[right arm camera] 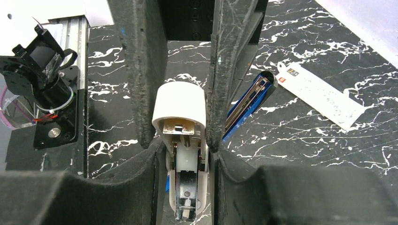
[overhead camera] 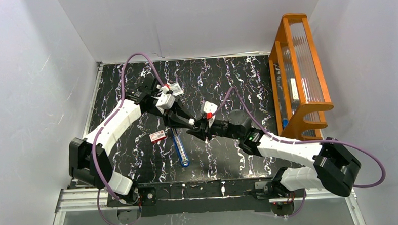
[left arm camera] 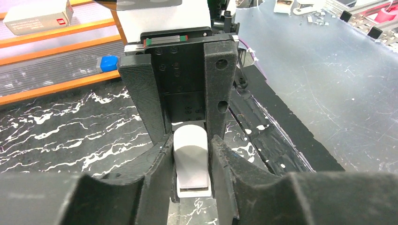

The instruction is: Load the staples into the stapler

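A small white stapler-like device [overhead camera: 192,122] with a metal front and a black inner part hangs above the table between both grippers. My left gripper [overhead camera: 188,120] is opening around its rounded white end [left arm camera: 191,154]. My right gripper [overhead camera: 197,125] meets it from the opposite side, fingers pressed to the device's sides [right arm camera: 185,154]. The blue stapler [overhead camera: 180,150] lies on the black table just below them, its silver rail [right arm camera: 244,105] showing. No strip of staples shows in any view.
A small red-and-white pack [overhead camera: 158,136] lies left of the blue stapler. A flat packet with a white-and-red label [right arm camera: 319,96] lies beyond it in the right wrist view. An orange wooden rack [overhead camera: 299,75] stands along the table's right edge.
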Robot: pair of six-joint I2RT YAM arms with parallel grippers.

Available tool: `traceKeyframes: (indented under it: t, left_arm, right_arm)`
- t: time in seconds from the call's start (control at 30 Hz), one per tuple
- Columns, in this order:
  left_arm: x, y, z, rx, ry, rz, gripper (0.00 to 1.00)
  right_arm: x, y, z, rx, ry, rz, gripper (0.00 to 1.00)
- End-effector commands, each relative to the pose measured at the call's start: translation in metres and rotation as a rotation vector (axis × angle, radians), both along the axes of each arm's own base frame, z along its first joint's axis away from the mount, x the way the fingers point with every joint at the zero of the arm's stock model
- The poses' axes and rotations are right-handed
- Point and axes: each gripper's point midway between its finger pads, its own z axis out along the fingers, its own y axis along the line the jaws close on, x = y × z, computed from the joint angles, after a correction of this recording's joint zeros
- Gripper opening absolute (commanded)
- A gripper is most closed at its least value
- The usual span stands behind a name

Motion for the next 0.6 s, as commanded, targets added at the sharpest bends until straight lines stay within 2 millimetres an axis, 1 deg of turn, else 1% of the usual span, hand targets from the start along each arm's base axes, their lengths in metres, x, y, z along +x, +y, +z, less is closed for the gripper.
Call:
traceKeyframes:
  t: [0.0, 0.1, 0.33, 0.43, 0.57]
  left_arm:
    - [-0.026, 0.005, 0.046, -0.19, 0.041, -0.086, 0.36]
    - [-0.025, 0.005, 0.041, -0.163, 0.034, -0.064, 0.41]
    - [-0.018, 0.011, 0.033, -0.11, -0.005, -0.007, 0.47]
    - [-0.01, 0.018, 0.029, -0.079, -0.039, 0.029, 0.61]
    - [0.001, 0.022, 0.025, -0.014, -0.072, 0.058, 0.72]
  right_arm:
    - [0.003, -0.002, 0.032, 0.074, -0.02, -0.03, 0.21]
    - [-0.002, -0.009, 0.025, 0.038, 0.019, -0.038, 0.18]
    - [-0.018, -0.027, 0.0, -0.068, 0.164, -0.051, 0.16]
    - [-0.025, -0.036, -0.012, -0.082, 0.199, -0.06, 0.16]
    - [-0.031, -0.042, -0.032, -0.138, 0.236, -0.075, 0.15]
